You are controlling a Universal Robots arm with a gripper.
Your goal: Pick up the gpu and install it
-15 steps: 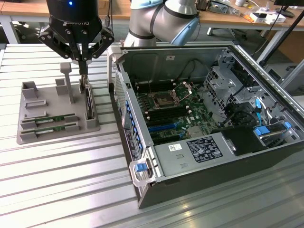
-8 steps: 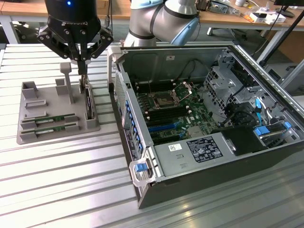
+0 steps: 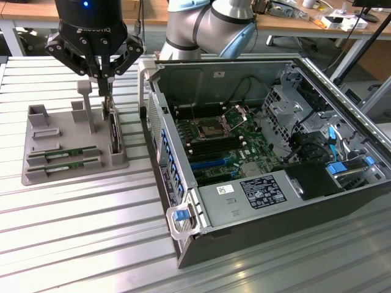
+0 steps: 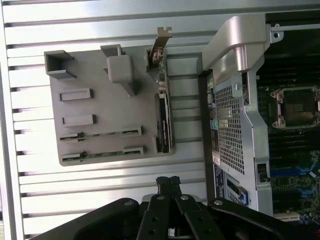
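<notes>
Hand (image 3: 105, 90) pressed together, empty; gpu (image 3: 67, 152) lies apart in the tray (image 3: 36, 175) below

We find bare table (image 3: 73, 244) open around tray (image 3: 61, 139); tall posts (image 3: 85, 102) and dark upright card (image 3: 115, 137) rise close under gripper (image 3: 104, 91), computer case wall (image 3: 166, 152) just beside.

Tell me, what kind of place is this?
Probably a robot lab: a silver-and-blue robot arm by an opened grey computer case and a grey plastic parts tray on a ribbed metal table.
</notes>
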